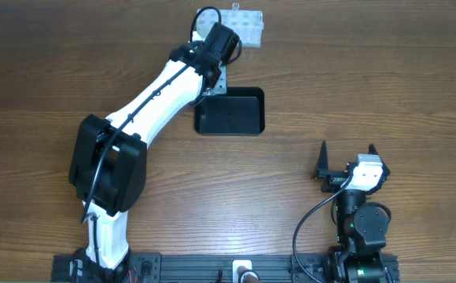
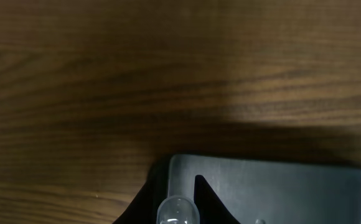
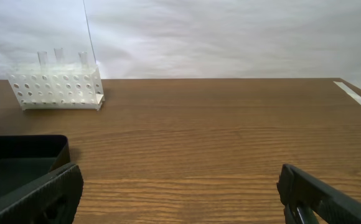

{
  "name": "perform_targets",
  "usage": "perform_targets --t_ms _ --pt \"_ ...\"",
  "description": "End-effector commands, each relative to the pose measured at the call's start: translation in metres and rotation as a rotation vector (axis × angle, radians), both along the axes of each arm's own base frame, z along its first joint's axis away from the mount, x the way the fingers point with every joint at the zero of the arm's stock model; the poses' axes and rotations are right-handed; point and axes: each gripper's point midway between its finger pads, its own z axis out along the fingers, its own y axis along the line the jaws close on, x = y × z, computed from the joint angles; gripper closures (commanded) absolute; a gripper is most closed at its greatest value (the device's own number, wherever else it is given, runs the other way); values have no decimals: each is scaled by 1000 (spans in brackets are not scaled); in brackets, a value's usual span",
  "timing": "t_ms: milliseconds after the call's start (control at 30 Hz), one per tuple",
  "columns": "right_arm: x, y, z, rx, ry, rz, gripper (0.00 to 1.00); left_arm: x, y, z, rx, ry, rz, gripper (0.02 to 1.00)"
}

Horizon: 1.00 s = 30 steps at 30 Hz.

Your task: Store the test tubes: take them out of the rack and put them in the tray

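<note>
A clear perforated rack point(image 1: 245, 23) stands at the far edge of the table, and three test tubes point(image 3: 58, 56) stick up from it point(image 3: 56, 88). The black tray point(image 1: 232, 114) lies just in front of it. My left gripper point(image 1: 212, 83) hangs over the tray's far left corner point(image 2: 280, 190). It is shut on a test tube point(image 2: 178, 213), whose rounded glass end shows between the dark fingers point(image 2: 213, 204). My right gripper point(image 1: 346, 163) stands open near its base, well to the right of the tray point(image 3: 18, 163), with nothing between its fingers point(image 3: 322, 198).
Bare wooden table surrounds the tray and rack. A white wall rises behind the rack point(image 3: 230, 37). A pale strip point(image 3: 358, 98) marks the table's right edge.
</note>
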Motion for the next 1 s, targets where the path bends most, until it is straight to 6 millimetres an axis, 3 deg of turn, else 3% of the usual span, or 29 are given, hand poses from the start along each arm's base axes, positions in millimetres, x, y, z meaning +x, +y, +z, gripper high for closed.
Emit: perform_targets --t_ms 33,167,267,433,533,633,767,867,1000 --pt "0 0 -2 -6 1 1 9 -11 -5 -14 -27 66 0 869" --pt "0 0 -2 -6 1 1 9 -16 -5 -17 -36 89 18 831" --pt "0 0 -2 -6 1 1 7 -18 -6 -18 -41 103 14 676" --pt "0 0 -2 -6 1 1 7 -14 -6 -11 -37 87 17 656" --pt "0 0 -2 -6 1 1 9 8 -6 16 -20 -14 31 621" --pt "0 0 -2 -6 1 1 9 38 -7 61 -15 -159 60 500" --pt "0 0 -2 -6 1 1 9 72 -8 112 -17 -336 104 428" --pt "0 0 -2 -6 1 1 7 98 -23 127 -5 -413 29 367" --pt "0 0 -2 -6 1 1 12 128 -41 118 9 -457 -22 329"
